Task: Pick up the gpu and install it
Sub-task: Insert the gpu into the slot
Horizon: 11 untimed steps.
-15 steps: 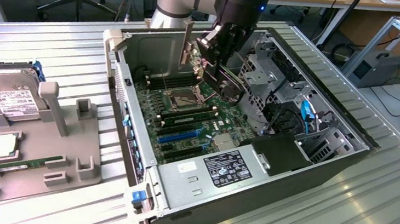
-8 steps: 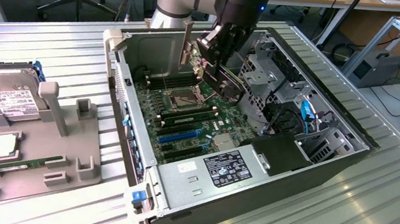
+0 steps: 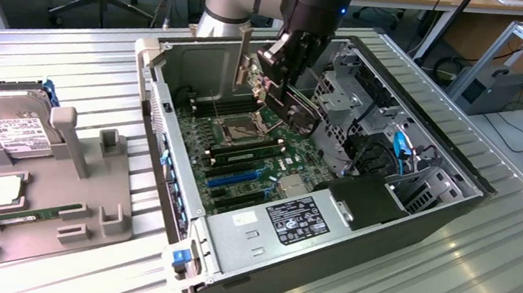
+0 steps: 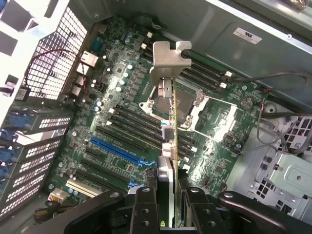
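Since an expansion card has to meet its slot edge-first, the pincer (image 3: 280, 76) pinches the gpu (image 3: 296, 111) by its upper edge, one finger pressed on each face, so the board hangs upright with its connector edge pointing down. It hovers inside the open computer case (image 3: 261, 251), which lies on its side at the middle of the counter (image 3: 77, 64). The card sits over the motherboard (image 3: 241, 152) near the processor socket (image 4: 187, 105), and appears clear of the board. Its silver bracket (image 4: 168, 61) faces the case's plain side wall, not the openings in the rear wall. The blue slot (image 4: 117, 148) is apart from the card. By the counter's edge at the exterior view's left, a grey fixture (image 3: 40, 201) keeps a hard drive (image 3: 14, 123) upright.
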Each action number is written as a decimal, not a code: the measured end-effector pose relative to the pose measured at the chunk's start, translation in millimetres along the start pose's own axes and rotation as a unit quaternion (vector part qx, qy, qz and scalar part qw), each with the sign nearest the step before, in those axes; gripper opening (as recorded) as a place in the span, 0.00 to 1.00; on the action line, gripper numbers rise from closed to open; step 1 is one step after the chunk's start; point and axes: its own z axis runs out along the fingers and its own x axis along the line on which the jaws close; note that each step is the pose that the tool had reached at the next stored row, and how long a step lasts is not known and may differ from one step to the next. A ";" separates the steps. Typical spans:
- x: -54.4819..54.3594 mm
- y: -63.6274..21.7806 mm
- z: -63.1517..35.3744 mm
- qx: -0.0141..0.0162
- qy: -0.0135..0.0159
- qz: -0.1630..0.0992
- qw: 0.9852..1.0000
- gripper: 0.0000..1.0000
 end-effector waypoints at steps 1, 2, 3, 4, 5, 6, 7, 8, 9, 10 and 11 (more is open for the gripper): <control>0.0 0.0 0.0 0.000 0.000 0.000 1.000 0.27; 0.0 0.0 0.1 0.000 0.000 -0.001 1.000 0.27; 0.0 0.0 0.1 0.000 0.000 -0.001 1.000 0.27; 0.0 0.0 0.1 0.000 0.000 -0.002 1.000 0.27; 0.0 0.0 0.1 0.000 0.000 -0.003 1.000 0.27; 0.0 0.0 0.2 0.000 0.000 -0.003 1.000 0.27; 0.0 0.0 0.2 0.000 0.000 -0.004 1.000 0.27; 0.0 0.0 0.2 0.000 0.000 -0.004 1.000 0.27; 0.0 0.0 0.2 0.000 0.000 -0.005 1.000 0.27; 0.0 0.0 0.3 0.000 0.000 -0.005 1.000 0.27; 0.0 0.0 0.3 0.000 0.000 -0.006 1.000 0.27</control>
